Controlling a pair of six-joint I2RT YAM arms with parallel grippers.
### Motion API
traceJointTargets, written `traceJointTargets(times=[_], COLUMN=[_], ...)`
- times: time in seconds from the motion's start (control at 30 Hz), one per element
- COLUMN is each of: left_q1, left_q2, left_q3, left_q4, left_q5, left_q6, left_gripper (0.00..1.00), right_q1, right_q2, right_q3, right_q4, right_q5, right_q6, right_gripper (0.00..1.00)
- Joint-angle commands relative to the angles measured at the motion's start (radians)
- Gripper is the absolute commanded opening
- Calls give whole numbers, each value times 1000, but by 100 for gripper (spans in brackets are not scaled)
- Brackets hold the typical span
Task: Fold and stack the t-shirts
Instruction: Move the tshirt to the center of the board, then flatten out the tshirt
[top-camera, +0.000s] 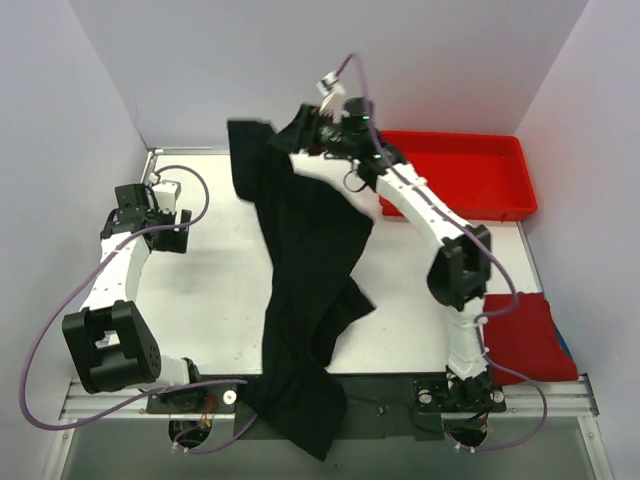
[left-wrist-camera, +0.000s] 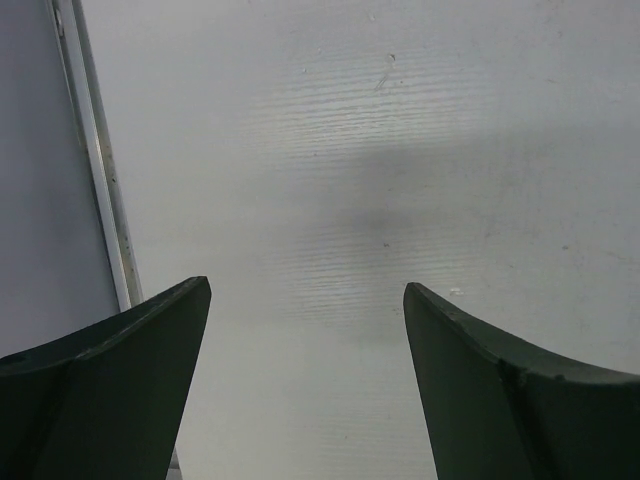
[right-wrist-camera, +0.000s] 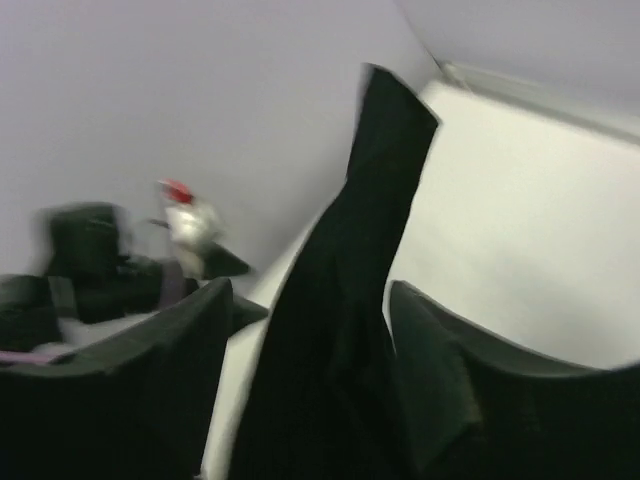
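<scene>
The large black t-shirt (top-camera: 300, 290) hangs in a long strip from the far middle of the table down over the near edge. My right gripper (top-camera: 318, 130) is opening around its upper end, which is still raised at the back; in the right wrist view the black cloth (right-wrist-camera: 340, 330) fills the gap between the fingers. The red t-shirt (top-camera: 528, 338) lies folded at the near right edge. My left gripper (top-camera: 160, 190) is open and empty over the bare table at the far left, its fingers (left-wrist-camera: 120, 390) spread apart.
A rigid red plastic tray (top-camera: 470, 172) stands at the back right, beside my right arm. White walls close in the table at the back and both sides. A metal rail (left-wrist-camera: 95, 160) runs along the table's left edge.
</scene>
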Motion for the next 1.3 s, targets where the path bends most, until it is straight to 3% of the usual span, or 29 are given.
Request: traceJointTargets(times=[0.0, 0.03, 0.1, 0.23, 0.33, 0.43, 0.63, 0.8, 1.03, 1.17, 1.2, 1.23, 1.27], left_q1=[-3, -3, -6, -11, -25, -61, -167, -180, -196, -210, -213, -213, -213], left_q2=[-68, -74, -83, -89, -73, -51, -17, 35, 73, 82, 82, 86, 86], left_q3=[-32, -38, -50, -70, -69, -47, 48, 103, 161, 180, 183, 193, 200], left_q4=[43, 46, 42, 43, 49, 51, 13, -21, -37, -40, -41, -44, -53], left_q5=[76, 82, 94, 137, 180, 200, 229, 292, 327, 333, 336, 349, 369], left_q6=[15, 29, 38, 29, 14, 14, 25, -18, -26, -29, -26, -23, -14], left_gripper=[89, 89, 89, 89, 89, 88, 88, 88, 88, 88, 88, 88, 88], right_q1=[80, 86, 83, 78, 78, 92, 267, 431, 601, 613, 606, 592, 586], right_q2=[188, 240, 265, -2, -186, -344, -580, -616, -440, -348, -343, -340, -340], right_q3=[389, 460, 518, 44, -267, -547, -921, -1039, -1085, -1047, -1050, -1052, -1050], right_q4=[-630, -832, -979, -920, -926, -923, -910, -851, -740, -763, -756, -757, -768], right_q5=[205, 370, 505, 574, 518, 409, 343, 376, 455, 416, 404, 390, 389], right_q6=[-308, -338, -370, -438, -442, -456, -609, -637, -587, -550, -533, -525, -510], right_gripper=[68, 79, 86, 87, 85, 76, 76, 77, 75, 53, 38, 29, 11])
